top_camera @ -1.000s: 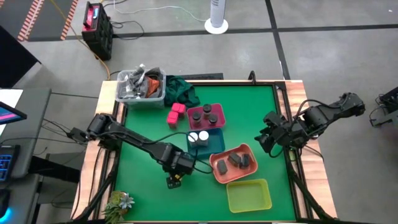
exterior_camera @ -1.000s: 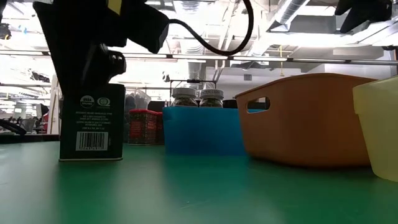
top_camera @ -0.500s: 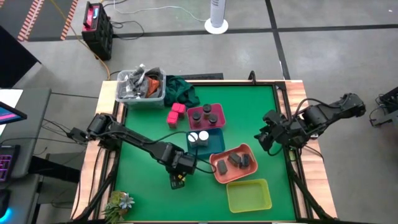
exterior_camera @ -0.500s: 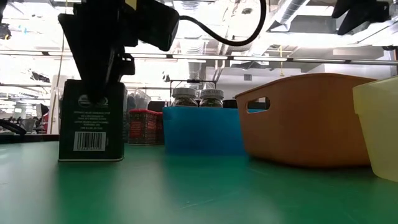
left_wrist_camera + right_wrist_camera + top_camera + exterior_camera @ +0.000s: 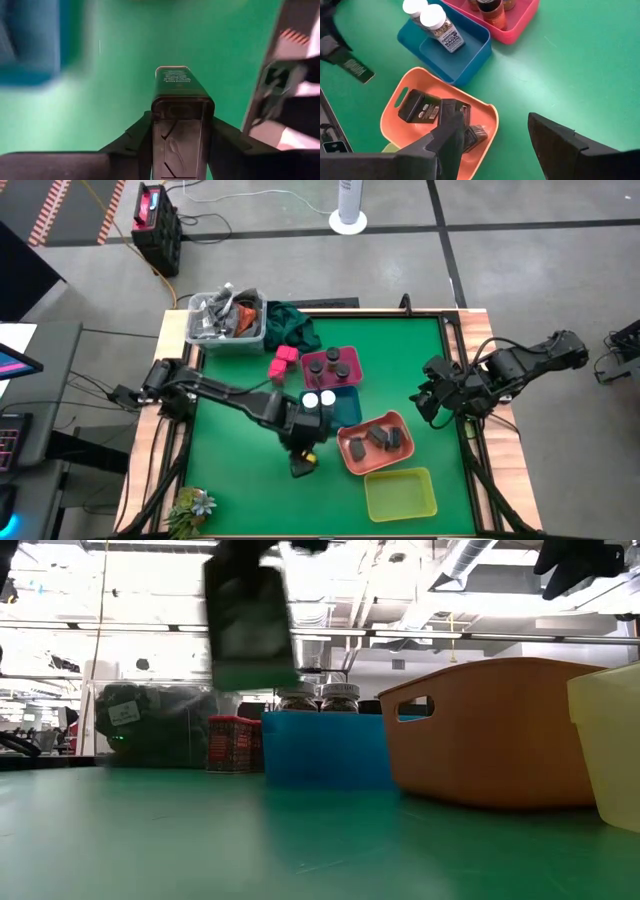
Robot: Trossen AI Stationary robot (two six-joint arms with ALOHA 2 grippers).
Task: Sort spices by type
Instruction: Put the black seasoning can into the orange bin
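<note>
The left pincer [image 5: 303,463] pinches a dark grey box [image 5: 181,100] clear above the green table [image 5: 230,470], beside the salmon tray [image 5: 350,460]. Beyond stand the blue tray [image 5: 343,405] and pink tray [image 5: 348,358]. The right pincer [image 5: 428,402], spread, hovers near the table's right edge.

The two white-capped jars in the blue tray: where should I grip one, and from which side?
Grip a white-capped jar by its cap and neck, coming straight down. Both stand upright, close together in a corner of the blue tray, whose walls block a sideways approach; the caps rise above the rim. The right gripper is open and free; the left gripper holds a dark box.
</note>
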